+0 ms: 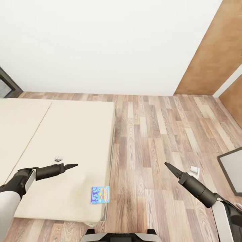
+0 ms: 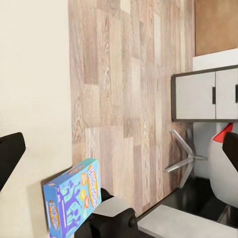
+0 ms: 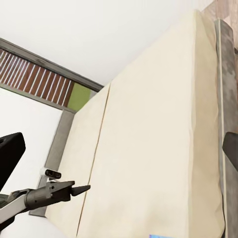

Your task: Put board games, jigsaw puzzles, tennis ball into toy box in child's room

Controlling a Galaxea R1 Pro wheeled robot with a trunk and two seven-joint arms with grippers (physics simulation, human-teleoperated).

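A blue board game [image 1: 100,194] lies flat on the bed [image 1: 67,141], near the mattress corner closest to the robot and beside the wooden floor [image 1: 161,134]. The left pincer [image 1: 71,165] hangs over the bed, its tips wide apart. The right pincer [image 1: 169,167], also open, hangs over the floor.

blue board game [image 2: 73,201], cover lettering too blurred to read
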